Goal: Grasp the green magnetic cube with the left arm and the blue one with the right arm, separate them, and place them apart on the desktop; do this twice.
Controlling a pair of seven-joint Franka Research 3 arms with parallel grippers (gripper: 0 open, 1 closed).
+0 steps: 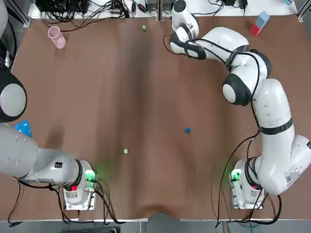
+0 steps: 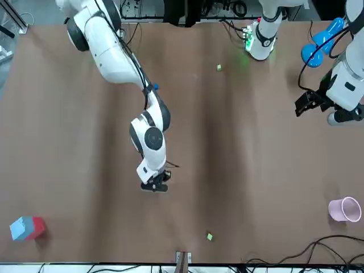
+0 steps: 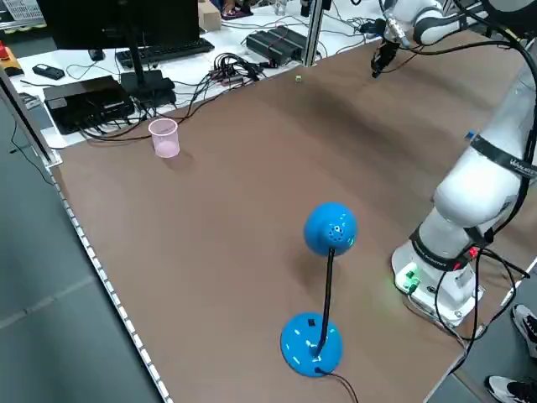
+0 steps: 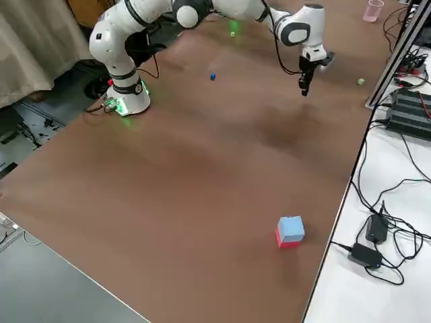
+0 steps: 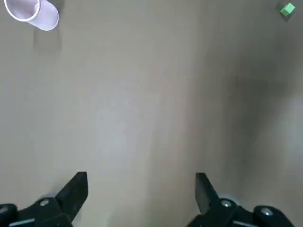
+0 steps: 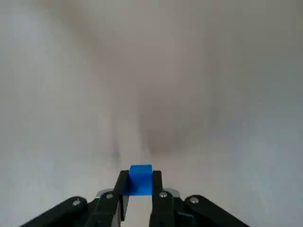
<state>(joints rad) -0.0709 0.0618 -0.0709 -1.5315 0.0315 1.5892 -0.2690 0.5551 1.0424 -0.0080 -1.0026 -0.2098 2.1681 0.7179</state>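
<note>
Open surface (image 1: 121, 87) ringed the right claw (image 2: 154, 185), one green cube (image 2: 209, 236) near; pink cup (image 1: 57, 37), blue lamp (image 3: 330, 228) and block (image 1: 259, 23) stood at the edges.

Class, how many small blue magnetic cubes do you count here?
2. One blue magnetic cube is clamped in the right gripper over the table's far side; the other lies mid-table. None seems hidden.
</note>
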